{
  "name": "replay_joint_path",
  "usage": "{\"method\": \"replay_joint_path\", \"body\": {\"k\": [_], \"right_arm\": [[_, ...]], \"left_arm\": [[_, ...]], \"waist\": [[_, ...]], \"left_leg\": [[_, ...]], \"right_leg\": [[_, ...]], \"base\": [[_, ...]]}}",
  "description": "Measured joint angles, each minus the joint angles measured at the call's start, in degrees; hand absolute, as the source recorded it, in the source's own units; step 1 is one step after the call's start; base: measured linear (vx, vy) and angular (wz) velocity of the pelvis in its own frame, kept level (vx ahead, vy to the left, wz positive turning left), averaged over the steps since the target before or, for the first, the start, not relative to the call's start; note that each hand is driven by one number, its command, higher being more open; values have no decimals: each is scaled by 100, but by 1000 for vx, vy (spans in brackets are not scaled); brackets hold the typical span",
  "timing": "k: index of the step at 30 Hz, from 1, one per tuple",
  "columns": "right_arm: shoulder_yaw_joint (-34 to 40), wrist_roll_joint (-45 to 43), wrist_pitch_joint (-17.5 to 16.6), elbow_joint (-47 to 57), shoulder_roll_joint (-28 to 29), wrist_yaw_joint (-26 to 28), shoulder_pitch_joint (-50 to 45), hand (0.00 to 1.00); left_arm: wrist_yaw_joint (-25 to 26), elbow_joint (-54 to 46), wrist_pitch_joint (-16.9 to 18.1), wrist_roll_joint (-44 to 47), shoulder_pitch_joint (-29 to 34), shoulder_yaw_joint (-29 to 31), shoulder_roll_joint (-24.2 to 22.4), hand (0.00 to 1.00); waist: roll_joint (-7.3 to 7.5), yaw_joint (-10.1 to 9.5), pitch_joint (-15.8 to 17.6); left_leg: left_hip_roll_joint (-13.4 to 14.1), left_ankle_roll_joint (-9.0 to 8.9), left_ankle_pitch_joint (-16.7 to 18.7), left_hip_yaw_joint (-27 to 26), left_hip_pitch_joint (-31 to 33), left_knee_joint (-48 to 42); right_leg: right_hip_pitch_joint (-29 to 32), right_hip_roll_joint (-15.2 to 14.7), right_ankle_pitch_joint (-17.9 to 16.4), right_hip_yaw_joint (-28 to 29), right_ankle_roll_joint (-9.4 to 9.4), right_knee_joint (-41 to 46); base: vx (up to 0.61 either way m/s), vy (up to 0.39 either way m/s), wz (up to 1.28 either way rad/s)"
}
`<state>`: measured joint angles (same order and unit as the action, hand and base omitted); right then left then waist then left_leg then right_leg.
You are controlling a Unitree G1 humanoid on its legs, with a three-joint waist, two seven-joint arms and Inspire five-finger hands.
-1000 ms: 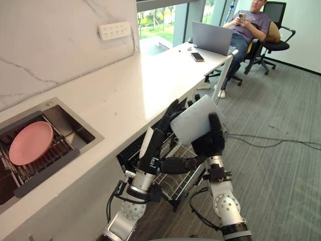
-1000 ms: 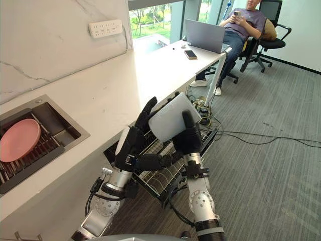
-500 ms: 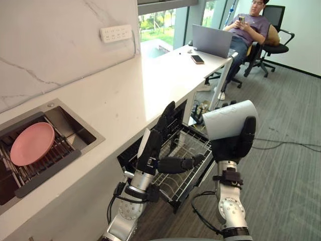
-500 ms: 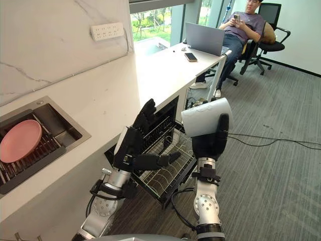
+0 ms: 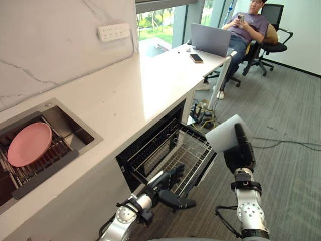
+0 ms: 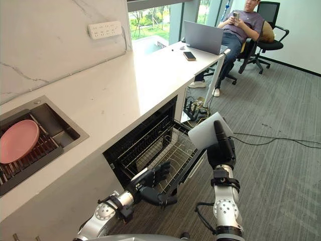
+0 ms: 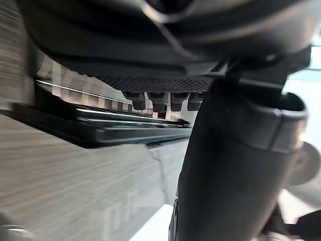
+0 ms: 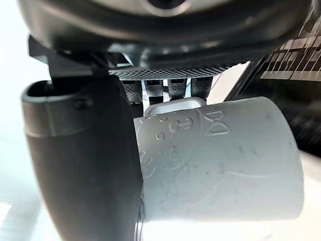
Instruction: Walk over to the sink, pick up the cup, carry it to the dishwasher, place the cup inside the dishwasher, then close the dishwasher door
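Observation:
A white cup is held sideways in my right hand, whose thumb and fingers curl round it; it hangs just to the right of the dishwasher's front corner. The right wrist view shows the cup between thumb and fingertips. The dishwasher under the counter is open, with its wire rack pulled out. My left hand is low in front of the rack, its fingers relaxed and holding nothing.
A sink at the left holds a pink plate. On the counter's far end lie a laptop and a phone. A person sits in an office chair. Cables run across the grey floor.
My left hand has dropped from beside the cup to low in front of the rack. The right hand has carried the cup to the right and downward, tilting it.

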<state>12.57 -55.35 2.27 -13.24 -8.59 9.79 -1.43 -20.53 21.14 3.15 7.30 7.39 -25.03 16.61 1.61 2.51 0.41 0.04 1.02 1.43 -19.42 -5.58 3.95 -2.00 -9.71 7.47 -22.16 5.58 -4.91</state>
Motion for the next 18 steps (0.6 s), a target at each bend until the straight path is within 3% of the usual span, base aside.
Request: {"method": "replay_joint_path", "body": {"k": [3, 8, 15, 18], "right_arm": [[-60, 627, 361, -520, -491, -30, 231, 0], [-169, 1646, 766, -1025, -985, -43, 669, 0], [-491, 2852, 963, -1453, -1390, 63, 1421, 0], [-683, 3491, 1053, -1710, -1570, 249, 1737, 0]], "left_arm": [[5, 2, -337, -189, 45, 208, 339, 100], [-9, -24, -751, 28, 127, 690, 512, 100], [167, -23, -877, 49, 374, 773, 467, 100], [365, 25, -863, -50, 467, 825, 328, 100]], "waist": [[-1, -4, 4], [-13, -21, 56], [-37, -53, 298], [-50, -157, 399]], "left_leg": [[-27, 24, -50, 155, 73, 4], [-106, 86, -120, 377, 105, 9], [-182, 123, -271, 610, 160, 97], [-183, 113, -301, 711, 172, 97]], "right_leg": [[0, -26, 5, -147, 8, -15], [-83, -91, 21, -363, 41, -29], [-98, -162, 38, -590, 61, -30], [-145, -161, 37, -682, 61, -30]], "base": [[-10, -6, 22], [-34, 6, 24], [-41, 13, 19], [8, -3, 16]]}}
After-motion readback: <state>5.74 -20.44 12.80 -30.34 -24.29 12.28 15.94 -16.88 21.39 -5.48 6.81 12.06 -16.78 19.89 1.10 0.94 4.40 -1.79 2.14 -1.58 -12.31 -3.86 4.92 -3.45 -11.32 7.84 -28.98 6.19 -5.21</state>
